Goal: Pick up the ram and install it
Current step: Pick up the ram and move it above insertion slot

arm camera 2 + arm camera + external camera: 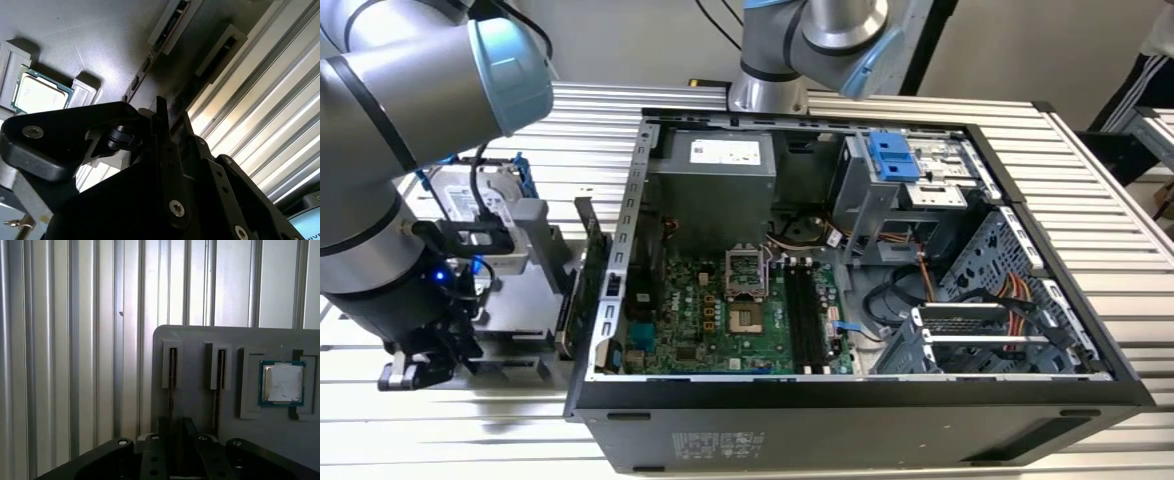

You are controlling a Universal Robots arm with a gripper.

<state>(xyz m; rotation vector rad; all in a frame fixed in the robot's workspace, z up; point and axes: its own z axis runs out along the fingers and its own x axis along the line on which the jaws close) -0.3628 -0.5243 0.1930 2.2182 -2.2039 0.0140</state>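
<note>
Presently the tool [176, 442] is placed over the ram [172, 385], which is stood on edge in a slot of the grey holder [200, 340], beside a second stick [218, 385]. Whether the ram is clamped cannot be told. If the thin dark board is gripped off-centre or pulled at an angle, it may be jammed in the narrow slot or bent. The holder looks matt and moulded; the tabletop [60, 340] is made of ribbed, shiny metal.

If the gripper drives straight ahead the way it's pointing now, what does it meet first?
Most likely the ram, standing edge-on in the grey holder, in the slot farther from the processor chip, straight ahead of the gripper. Whether they touch is unclear.
</note>
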